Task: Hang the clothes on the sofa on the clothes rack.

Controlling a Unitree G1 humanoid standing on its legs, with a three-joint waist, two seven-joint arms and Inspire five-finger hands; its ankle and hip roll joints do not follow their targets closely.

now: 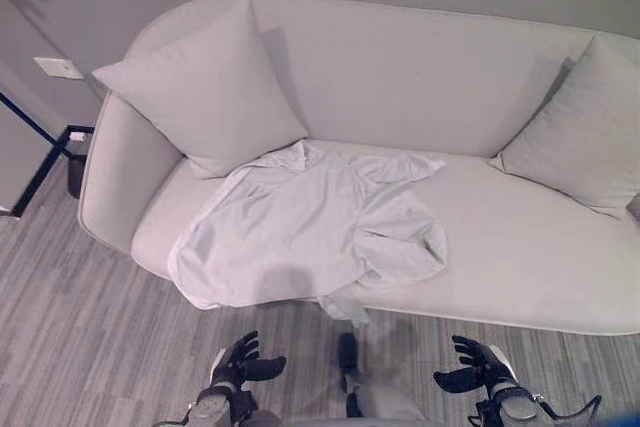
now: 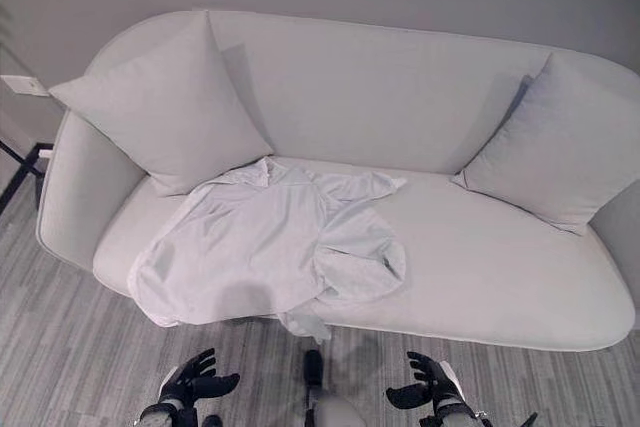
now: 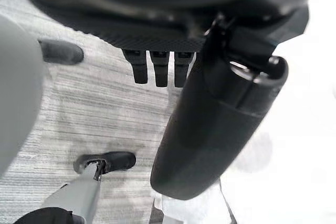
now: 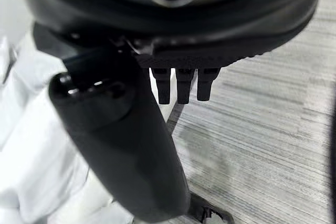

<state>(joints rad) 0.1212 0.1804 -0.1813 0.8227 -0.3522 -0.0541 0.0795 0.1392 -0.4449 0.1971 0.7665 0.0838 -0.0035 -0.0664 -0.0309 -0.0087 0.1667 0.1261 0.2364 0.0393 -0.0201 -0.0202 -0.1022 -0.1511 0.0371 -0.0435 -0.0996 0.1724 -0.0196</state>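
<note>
**A soft shirt waits on the sofa**

A pale shirt [image 1: 300, 232] lies spread out flat on the seat of the light grey sofa [image 1: 520, 257]. It sits on the sofa's left half, with its collar at about 12 o'clock, up near the big cushion [image 1: 200, 87]. One corner of the cloth hangs over the front edge of the seat at about 6 o'clock. A second cushion [image 1: 585, 137] leans at the sofa's far right end, at about 3 o'clock from the shirt.

The left hand [image 1: 240, 359] and the right hand [image 1: 472, 365] hang low over the striped floor [image 1: 90, 317], in front of the sofa and apart from the shirt. Both hands are loose, with the fingers spread, and hold nothing.

The shirt looks thin, light and floppy. It will sag and fold when picked up, and it may slip out of a weak hold. The best places to grab seem to be the two shoulders by the collar, one for each hand, so it hangs straight. A black bar [image 1: 35, 162] stands at about 9 o'clock, by the wall; I cannot tell if it is the clothes rack.
</note>
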